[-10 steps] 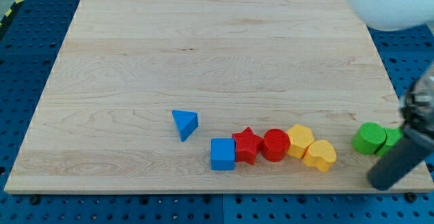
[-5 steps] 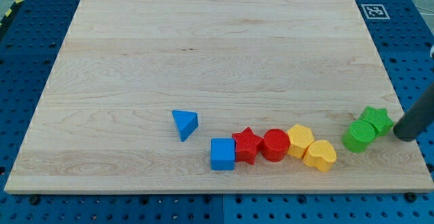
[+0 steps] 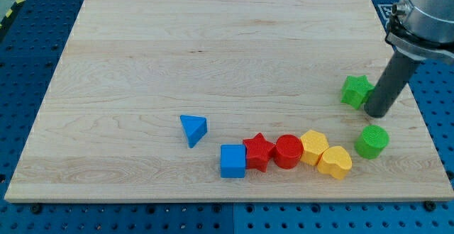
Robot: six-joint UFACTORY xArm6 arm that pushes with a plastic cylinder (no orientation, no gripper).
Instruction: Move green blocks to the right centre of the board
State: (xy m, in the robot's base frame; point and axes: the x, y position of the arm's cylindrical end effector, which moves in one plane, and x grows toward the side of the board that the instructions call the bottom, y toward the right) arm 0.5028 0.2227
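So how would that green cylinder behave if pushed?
The green cylinder stands on its flat end, so it probably slides rather than rolls. Its round side may let it slip off my tip. It looks rigid and light.

You have two green blocks near the counter's right edge: green star (image 3: 355, 90), lying flat, at about mid-height of the view; green cylinder (image 3: 372, 141), upright on its round end, below and slightly right of the star, the two well apart

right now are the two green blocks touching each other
No, the green star sits apart from the green cylinder, with my tip between them beside the star.
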